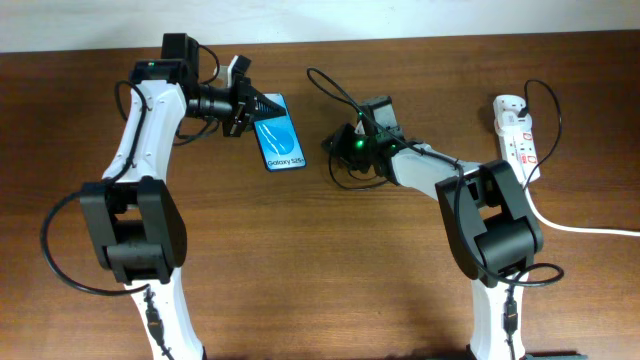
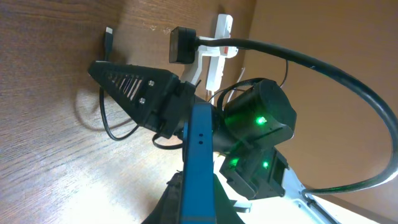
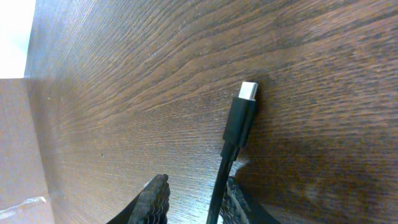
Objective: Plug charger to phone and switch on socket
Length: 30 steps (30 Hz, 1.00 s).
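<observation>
My left gripper (image 1: 262, 107) is shut on the top end of the phone (image 1: 280, 135), whose blue screen faces up above the table. In the left wrist view the phone (image 2: 199, 149) shows edge-on between my left gripper's (image 2: 198, 186) fingers. The charger (image 3: 233, 134) lies on the wood with its plug tip (image 3: 249, 91) pointing away. Its cable runs between the fingers of my right gripper (image 3: 193, 193), against the right finger and with a gap to the left one. My right gripper (image 1: 338, 150) sits just right of the phone. The socket (image 1: 515, 130) lies far right.
The left wrist view also shows the right gripper (image 2: 124, 84) with green lights, the charger's tip (image 2: 109, 32) beyond it and the socket (image 2: 214, 68) at the back. A thick white lead (image 1: 585, 228) runs from the socket to the right edge.
</observation>
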### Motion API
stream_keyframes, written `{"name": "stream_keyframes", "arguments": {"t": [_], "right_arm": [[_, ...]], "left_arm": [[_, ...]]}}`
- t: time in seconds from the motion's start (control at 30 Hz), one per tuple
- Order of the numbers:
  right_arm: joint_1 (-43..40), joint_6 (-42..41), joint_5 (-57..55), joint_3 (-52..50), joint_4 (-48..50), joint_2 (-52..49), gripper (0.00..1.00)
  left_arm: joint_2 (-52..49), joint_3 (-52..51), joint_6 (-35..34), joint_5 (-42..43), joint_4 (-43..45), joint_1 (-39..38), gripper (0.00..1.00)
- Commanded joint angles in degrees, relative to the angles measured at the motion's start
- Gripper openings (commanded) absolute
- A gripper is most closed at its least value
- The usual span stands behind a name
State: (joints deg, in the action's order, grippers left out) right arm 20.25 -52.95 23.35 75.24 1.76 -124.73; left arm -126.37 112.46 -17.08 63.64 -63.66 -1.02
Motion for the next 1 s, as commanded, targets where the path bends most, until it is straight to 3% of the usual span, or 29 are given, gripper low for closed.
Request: {"name": "stream_keyframes", "arguments": {"t": [0.0,0.37,0.6,0.8,0.97], "right_arm": [[0.26,-0.11,-3.89,0.15,-0.61,-2.14,0.32],[0.26,-0.11,-4.76,0.15,-0.42,-2.16,0.31],[0.26,-0.09,-5.18,0.17,0.24,-2.16,0.21],[0.24,-0.07,-5.18,0.17,0.28,-2.16,0.04],[0.24,2.25,-2.95,0.15,0.02,-2.14,0.04]], "left_arm": [[-0.26,0.83,0.02,2.54,-0.09,0.00,0.00],[-0.26,0.83,0.02,2.54,-0.09,0.00,0.00],[-0.26,0.83,0.02,2.54,-0.11,0.00,0.00],[-0.26,0.83,0.02,2.54,-0.09,0.00,0.00],[-0.26,0.83,0.02,2.54,-0.11,0.00,0.00]]}}
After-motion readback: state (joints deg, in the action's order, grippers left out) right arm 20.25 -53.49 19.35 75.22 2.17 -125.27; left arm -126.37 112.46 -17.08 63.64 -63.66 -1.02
